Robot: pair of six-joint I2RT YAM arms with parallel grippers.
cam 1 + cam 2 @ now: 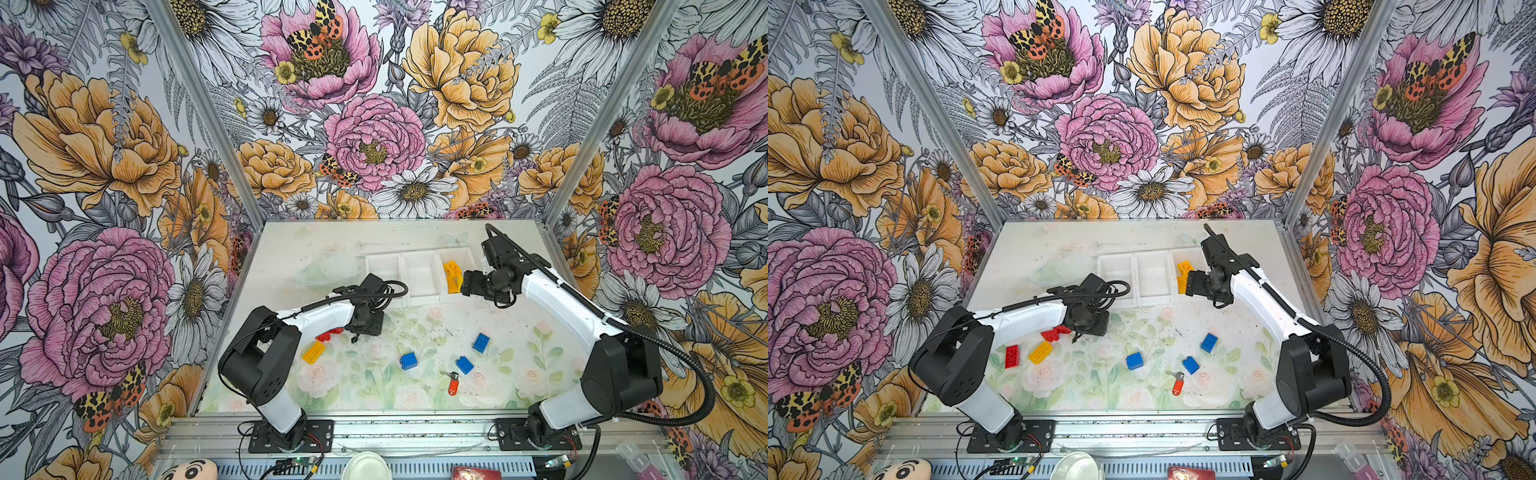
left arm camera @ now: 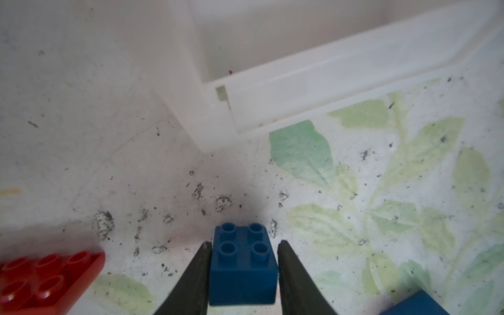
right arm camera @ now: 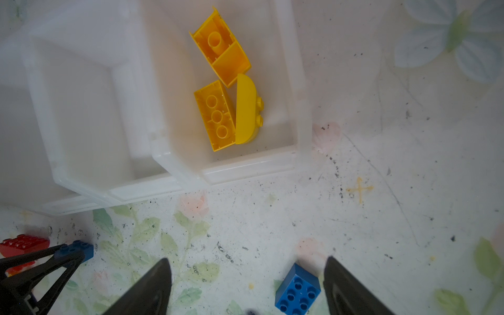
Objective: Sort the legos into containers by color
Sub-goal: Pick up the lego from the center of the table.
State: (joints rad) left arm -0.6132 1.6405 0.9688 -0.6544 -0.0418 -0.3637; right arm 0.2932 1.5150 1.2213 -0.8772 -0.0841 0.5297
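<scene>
My left claw [image 2: 244,242] is clenched on a small blue brick [image 2: 242,270]. Both fingers press against its sides, and its four studs face up. I cannot tell whether it rests on the table [image 2: 109,163] or is just off it. The grip is on the left half of the table, on the near side of the leftmost of three white bins [image 1: 422,296]. These stand joined in a row toward the far edge. A red brick [image 2: 46,283] lies close beside the gripped one. In both top views my own left arm hides the blue brick.

My right claw [image 3: 248,259] is released, with its fingers spread wide and nothing between them. It hangs above the table on the near side of the rightmost bin. That bin holds three yellow bricks [image 3: 215,117]. Two show their hollow undersides, and a rounded one lies on its side against them.

More bricks lie loose on the table. A single yellow brick [image 1: 313,351] is near the left arm, with a second red brick [image 1: 1012,356] just left of it. Three more blue bricks lie in the middle and right: a square blue one [image 1: 408,360], a long blue one [image 1: 481,343] and a tilted blue one [image 1: 464,365]. An orange key tag [image 1: 453,384] with its key lies just beside the tilted one, nearer to me.
</scene>
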